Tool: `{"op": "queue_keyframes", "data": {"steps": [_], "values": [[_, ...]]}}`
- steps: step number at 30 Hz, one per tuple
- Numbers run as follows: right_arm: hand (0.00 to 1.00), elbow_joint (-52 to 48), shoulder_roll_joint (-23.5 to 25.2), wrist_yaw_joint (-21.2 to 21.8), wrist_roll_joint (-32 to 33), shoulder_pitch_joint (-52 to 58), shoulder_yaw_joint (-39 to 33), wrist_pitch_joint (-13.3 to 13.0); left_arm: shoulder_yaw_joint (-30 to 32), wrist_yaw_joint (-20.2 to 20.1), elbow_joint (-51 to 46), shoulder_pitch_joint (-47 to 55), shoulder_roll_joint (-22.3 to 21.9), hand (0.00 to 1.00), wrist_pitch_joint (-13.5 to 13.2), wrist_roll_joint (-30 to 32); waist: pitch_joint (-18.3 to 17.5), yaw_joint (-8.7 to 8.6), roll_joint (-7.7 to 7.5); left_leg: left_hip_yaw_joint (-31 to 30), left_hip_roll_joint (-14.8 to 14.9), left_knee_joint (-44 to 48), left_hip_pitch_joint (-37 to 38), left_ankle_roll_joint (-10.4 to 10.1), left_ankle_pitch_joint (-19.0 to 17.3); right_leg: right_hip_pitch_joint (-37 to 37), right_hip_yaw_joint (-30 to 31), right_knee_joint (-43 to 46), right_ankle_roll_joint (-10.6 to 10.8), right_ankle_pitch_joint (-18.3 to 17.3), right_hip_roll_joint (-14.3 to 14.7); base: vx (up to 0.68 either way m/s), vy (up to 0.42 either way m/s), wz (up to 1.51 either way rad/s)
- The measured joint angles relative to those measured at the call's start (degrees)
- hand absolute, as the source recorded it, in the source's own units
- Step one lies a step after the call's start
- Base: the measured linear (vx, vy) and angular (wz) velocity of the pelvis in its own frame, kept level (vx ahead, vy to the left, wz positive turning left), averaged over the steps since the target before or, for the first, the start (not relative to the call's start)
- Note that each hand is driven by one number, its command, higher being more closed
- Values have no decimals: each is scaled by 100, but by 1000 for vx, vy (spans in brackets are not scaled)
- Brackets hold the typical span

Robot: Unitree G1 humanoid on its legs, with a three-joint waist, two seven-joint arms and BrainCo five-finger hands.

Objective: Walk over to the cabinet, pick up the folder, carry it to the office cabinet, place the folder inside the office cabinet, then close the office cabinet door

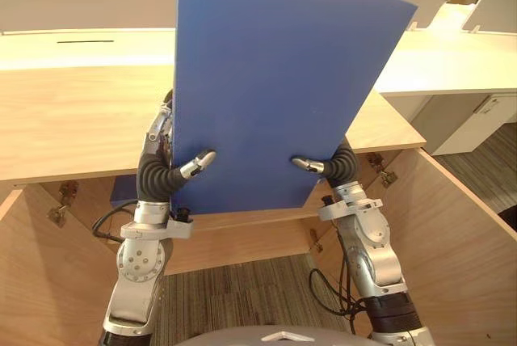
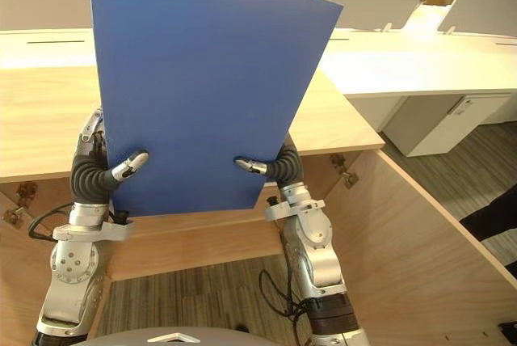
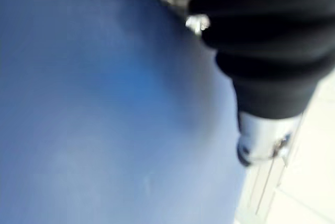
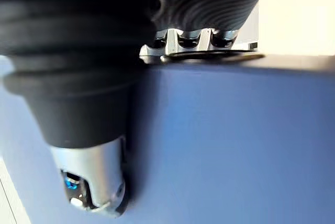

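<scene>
Blue folder point(image 1: 275, 79) held upright in front of the wood cabinet point(image 1: 73, 120), btm edge just above its top. Left robot hand point(image 1: 192, 166) opening at folder's lower left, thumb on near face. Right robot hand point(image 1: 311, 166) pinches its lower right, thumb also on near face. Cabinet doors point(image 1: 452, 233) open both sides.

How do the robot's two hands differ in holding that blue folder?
The left hand is opening around the folder's left edge, the right hand grips its right edge. The left thumb slants upward across the front; the right thumb lies nearly level. Both are low down, thumb in front.
</scene>
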Motion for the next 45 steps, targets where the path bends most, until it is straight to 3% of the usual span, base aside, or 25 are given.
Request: {"op": "queue_keyframes", "data": {"steps": [5,13,20,32,40,45], "values": [[100,-38,165,-225,-67,0,-397,-1,619,204,-11,29,-200,0,-50,-17,-23,22,-33,-32,2,0,12,0,9,40,-18,-12,-1,1,0,-20,-9,4],[100,-481,443,-479,-214,74,-1036,-20,1847,554,-13,627,-815,0,-79,-716,-30,89,-43,-90,0,-1,22,-1,11,78,-61,-12,1,-2,-10,-13,-7,3],[100,-478,611,-552,-553,334,-1252,-14,2494,782,394,998,-1134,0,8,-781,-29,167,-46,-257,-11,-4,8,-20,37,131,-228,16,5,-40,-33,-38,-14,13],[100,-467,640,-529,-620,551,-1264,9,2738,836,1830,1502,-1257,0,496,-618,-8,228,-136,-332,-16,-3,-97,-50,54,54,-340,81,12,-116,-81,-15,-4,4],[100,-467,660,-513,-627,733,-1096,31,2707,573,3331,1480,-1244,0,836,-406,48,236,-166,-307,-17,-2,-123,-25,66,16,-329,80,15,-118,-83,-2,-1,0],[100,-467,662,-506,-743,784,-576,29,2602,371,4467,1310,-1135,0,955,-154,119,241,-142,-201,0,-1,-145,-68,29,-50,-293,94,13,-115,-78,-17,-6,-7]]}}
